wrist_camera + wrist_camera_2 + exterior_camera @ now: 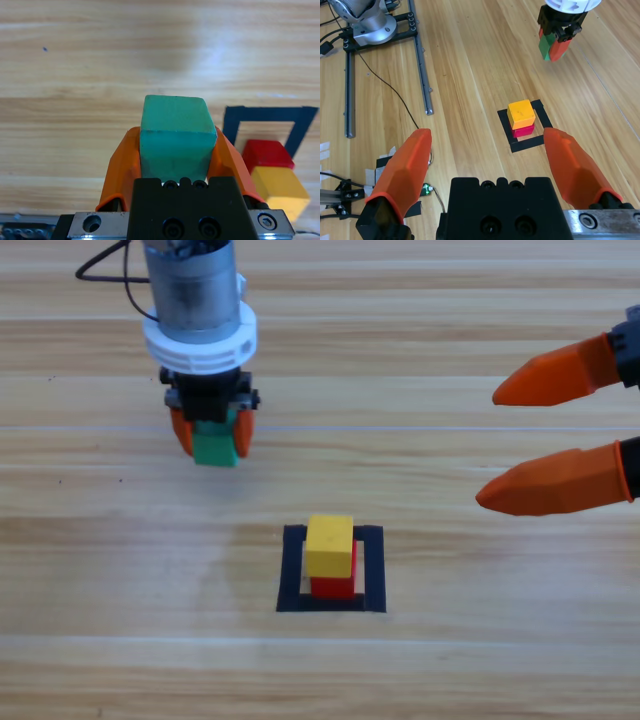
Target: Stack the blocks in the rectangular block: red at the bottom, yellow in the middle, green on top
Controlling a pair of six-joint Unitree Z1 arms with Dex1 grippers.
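The yellow cube (329, 545) sits on the red cube (334, 585) inside the black tape rectangle (292, 570). My left gripper (213, 435) is shut on the green cube (216, 448), held above the table up and to the left of the stack. The left wrist view shows the green cube (173, 137) between both orange jaws, with the rectangle (234, 122), the red cube (266, 153) and the yellow cube (280, 189) to its right. My right gripper (530, 435) waits open at the right edge. From the right wrist I see the stack (521, 116) and the held green cube (546, 46).
A black cable (110, 275) loops at the top left behind the left arm. In the right wrist view an arm base (365, 20), metal rails (420, 55) and a cable (395, 95) lie off to the side of the table.
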